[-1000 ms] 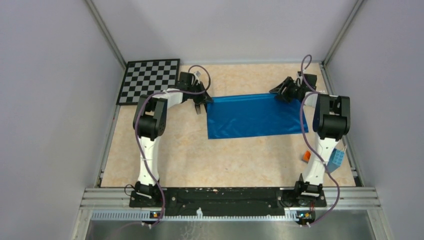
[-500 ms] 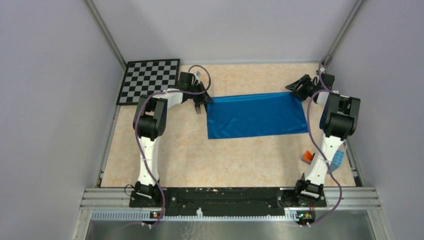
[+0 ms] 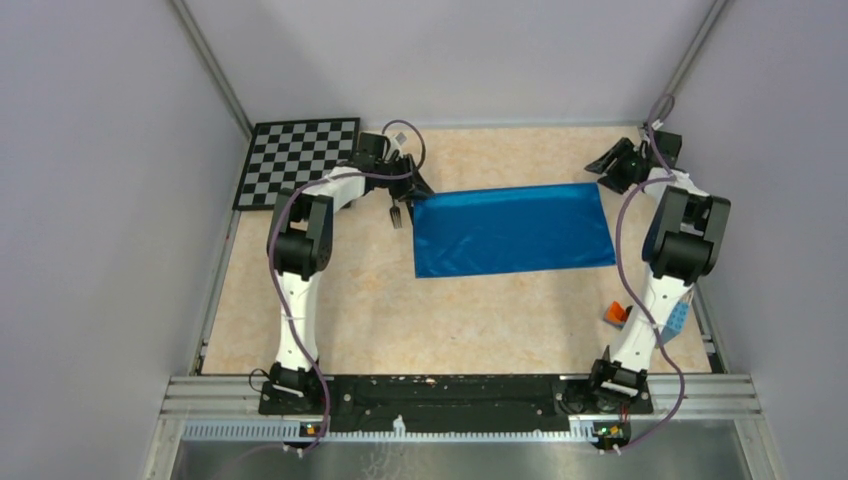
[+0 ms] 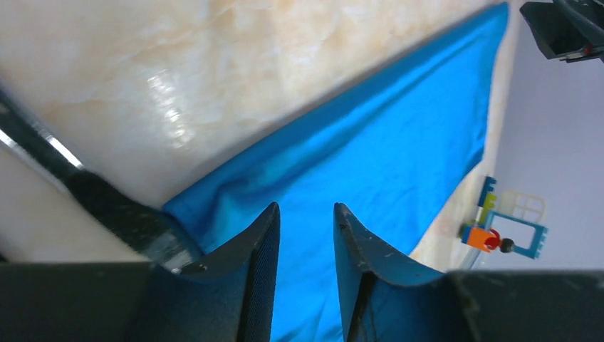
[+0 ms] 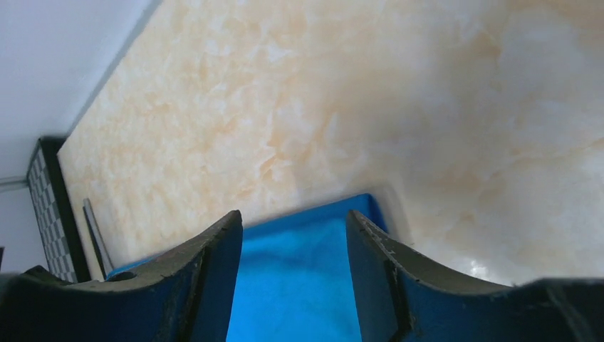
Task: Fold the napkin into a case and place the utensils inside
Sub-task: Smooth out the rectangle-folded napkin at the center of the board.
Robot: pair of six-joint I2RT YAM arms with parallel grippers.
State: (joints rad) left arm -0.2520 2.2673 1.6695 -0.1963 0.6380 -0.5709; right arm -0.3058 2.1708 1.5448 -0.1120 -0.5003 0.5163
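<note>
The bright blue napkin (image 3: 510,230) lies flat as a wide rectangle in the middle of the table. My left gripper (image 3: 413,188) is open just above its far left corner, and the cloth (image 4: 384,142) shows between and below the fingers (image 4: 306,208). My right gripper (image 3: 612,165) is open and empty, just beyond the far right corner, which shows in the right wrist view (image 5: 306,263) under the gripper (image 5: 293,214). A thin dark fork (image 3: 397,213) lies beside the napkin's left edge and appears in the left wrist view (image 4: 107,206). I cannot make out the knife for sure.
A black-and-white checkerboard (image 3: 298,160) lies at the far left corner. Small orange (image 3: 615,313) and blue (image 3: 675,317) toy pieces sit by the right arm near the right edge. Grey walls close in the table on the left, right and back.
My right gripper has moved back and right off the cloth. The napkin is still flat. My left gripper shifted slightly.
</note>
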